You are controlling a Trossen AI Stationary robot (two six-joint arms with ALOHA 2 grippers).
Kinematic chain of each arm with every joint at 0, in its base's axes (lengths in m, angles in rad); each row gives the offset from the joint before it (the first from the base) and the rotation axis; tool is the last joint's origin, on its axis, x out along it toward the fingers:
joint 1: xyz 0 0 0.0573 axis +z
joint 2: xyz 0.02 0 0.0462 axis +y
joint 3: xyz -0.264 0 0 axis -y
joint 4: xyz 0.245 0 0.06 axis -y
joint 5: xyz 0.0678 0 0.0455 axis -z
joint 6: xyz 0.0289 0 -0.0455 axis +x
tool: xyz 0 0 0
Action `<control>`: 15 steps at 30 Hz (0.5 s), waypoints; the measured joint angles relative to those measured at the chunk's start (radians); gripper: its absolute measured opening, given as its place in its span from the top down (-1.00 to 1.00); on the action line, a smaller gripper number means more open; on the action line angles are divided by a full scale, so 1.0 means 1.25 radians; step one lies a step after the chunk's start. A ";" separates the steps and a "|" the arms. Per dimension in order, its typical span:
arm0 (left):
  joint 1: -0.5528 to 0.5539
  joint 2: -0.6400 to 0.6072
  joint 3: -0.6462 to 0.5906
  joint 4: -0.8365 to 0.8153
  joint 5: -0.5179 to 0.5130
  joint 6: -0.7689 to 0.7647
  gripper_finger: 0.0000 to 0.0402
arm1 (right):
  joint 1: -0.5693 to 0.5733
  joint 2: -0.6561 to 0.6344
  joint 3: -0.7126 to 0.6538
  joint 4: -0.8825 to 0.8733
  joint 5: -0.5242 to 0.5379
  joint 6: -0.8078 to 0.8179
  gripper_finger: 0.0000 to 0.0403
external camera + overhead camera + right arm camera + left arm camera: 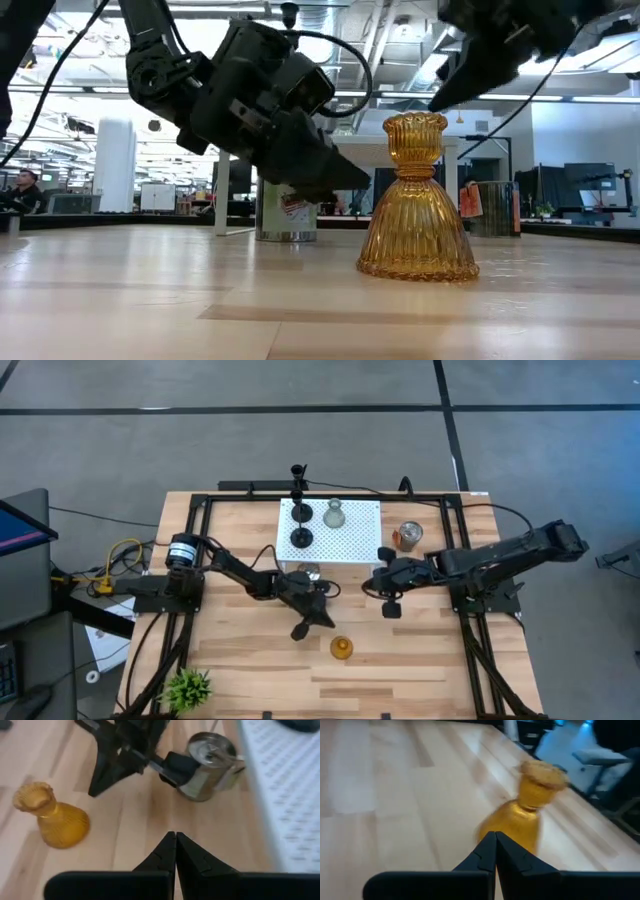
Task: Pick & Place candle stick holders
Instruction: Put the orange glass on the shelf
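Observation:
The squat amber-orange glass holder (341, 648) stands upright on its wide base on the wooden table, toward the near edge; it also shows in the low view (418, 200). My left gripper (299, 630) is shut and empty, just to the holder's left, pointing at it (530, 810). My right gripper (390, 608) is shut and empty above the table, to the right of and beyond the holder (50, 817). Two black holders (301, 512) (301, 538) and the pale-green glass one (334, 515) stand upright on a white perforated board (355, 545).
A metal can (308, 572) stands by the board's near edge, close to my left arm, and shows in the right wrist view (210, 765). Another can (409, 536) stands right of the board. A small green plant (186, 686) sits at the near left corner.

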 joint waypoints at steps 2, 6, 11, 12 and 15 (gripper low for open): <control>-0.012 -0.007 0.000 0.011 0.025 -0.003 0.98 | 0.001 0.000 -0.053 0.073 -0.019 0.025 1.00; -0.046 -0.020 0.000 0.008 0.026 -0.039 0.98 | 0.017 0.000 -0.138 0.210 -0.064 0.080 1.00; -0.103 -0.028 0.003 0.011 0.020 -0.049 0.98 | 0.056 0.001 -0.177 0.269 -0.068 0.135 1.00; -0.115 -0.028 0.003 0.011 0.015 -0.049 0.98 | 0.063 0.001 -0.180 0.276 -0.060 0.135 1.00; -0.146 -0.027 0.003 0.025 -0.055 -0.048 0.98 | 0.082 0.001 -0.182 0.288 -0.018 0.135 1.00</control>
